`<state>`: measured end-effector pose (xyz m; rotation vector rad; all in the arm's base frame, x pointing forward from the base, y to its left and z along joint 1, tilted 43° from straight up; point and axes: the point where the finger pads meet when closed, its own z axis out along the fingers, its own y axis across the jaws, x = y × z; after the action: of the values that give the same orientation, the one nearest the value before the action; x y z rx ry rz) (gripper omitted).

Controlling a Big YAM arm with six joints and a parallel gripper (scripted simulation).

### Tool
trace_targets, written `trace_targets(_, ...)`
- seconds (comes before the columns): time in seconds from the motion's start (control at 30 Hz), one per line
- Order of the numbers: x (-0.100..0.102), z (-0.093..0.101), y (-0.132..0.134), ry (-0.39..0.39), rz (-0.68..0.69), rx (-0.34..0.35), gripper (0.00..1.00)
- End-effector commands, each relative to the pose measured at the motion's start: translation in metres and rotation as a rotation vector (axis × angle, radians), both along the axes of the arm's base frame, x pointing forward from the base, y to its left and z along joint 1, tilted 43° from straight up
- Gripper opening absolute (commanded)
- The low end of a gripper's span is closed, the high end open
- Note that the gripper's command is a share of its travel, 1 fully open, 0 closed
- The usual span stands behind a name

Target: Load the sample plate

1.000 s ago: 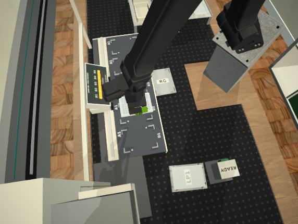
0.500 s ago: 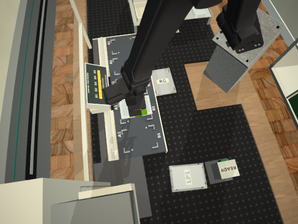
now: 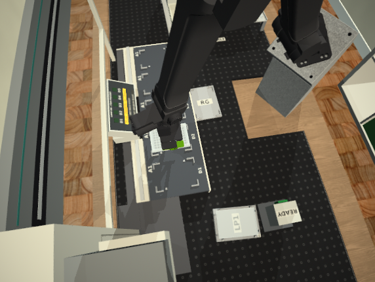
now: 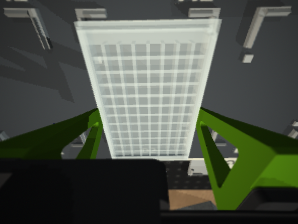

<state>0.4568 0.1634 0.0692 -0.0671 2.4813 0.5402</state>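
Observation:
My gripper [image 3: 172, 144] [image 4: 149, 112] has green fingers shut on the long sides of a white, translucent sample plate [image 3: 155, 143] [image 4: 150, 85]. Its well grid shows from above, and a clear rim runs round its far end. I cannot tell whether a lid is on it. The plate hangs level over deck position D2 [image 3: 193, 136] of the grey deck [image 3: 174, 170] [image 4: 250, 85]. White corner brackets [image 4: 262, 22] show beyond the plate's far end. Lid park LP1 [image 3: 236, 223] is empty at the front. The READY key [image 3: 288, 213] stands right of it.
The regrip nest RG [image 3: 206, 102] lies right of the deck, empty. A status panel [image 3: 119, 108] with a yellow strip stands at the deck's left edge, close to my wrist. The arm's base pedestal [image 3: 288, 82] stands at the back right. A cabinet fills the front left.

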Motion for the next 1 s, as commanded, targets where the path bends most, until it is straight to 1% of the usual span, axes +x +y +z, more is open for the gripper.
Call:
trace_targets(0.0, 0.011, 0.006, 0.009, -0.029, -0.002, 0.015, 0.00)
trace_targets(0.07, 0.011, 0.006, 0.009, -0.029, -0.002, 0.015, 0.00)
trace_targets(0.1, 0.016, 0.024, 0.001, -0.065, -0.019, 0.025, 0.00)
trace_targets(0.97, 0.014, 0.020, -0.003, -0.057, -0.023, 0.022, 0.00)
